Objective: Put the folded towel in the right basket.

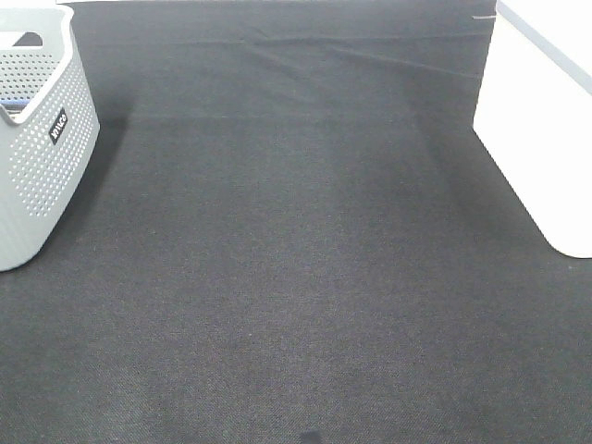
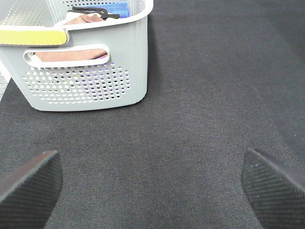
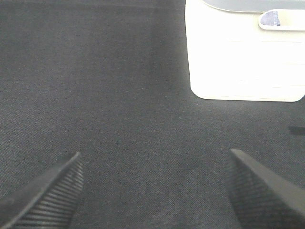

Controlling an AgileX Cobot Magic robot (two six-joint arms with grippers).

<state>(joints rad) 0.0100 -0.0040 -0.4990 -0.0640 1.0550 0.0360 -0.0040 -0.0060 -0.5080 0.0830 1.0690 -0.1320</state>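
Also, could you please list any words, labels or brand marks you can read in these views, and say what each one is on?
Small black label with pale letters on the grey basket wall: too small and tilted to read.
Pale tab on the white basket rim: faint marks, blurred, unreadable.
Nothing else carries text.

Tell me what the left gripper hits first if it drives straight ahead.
Likely the black mat; the left gripper points right of the grey perforated basket, though depth is unclear.

The right basket [image 1: 546, 129] is white, smooth-walled and upright. A pinkish-brown folded towel [image 2: 71, 55] lies inside the grey perforated left basket [image 2: 86, 81].
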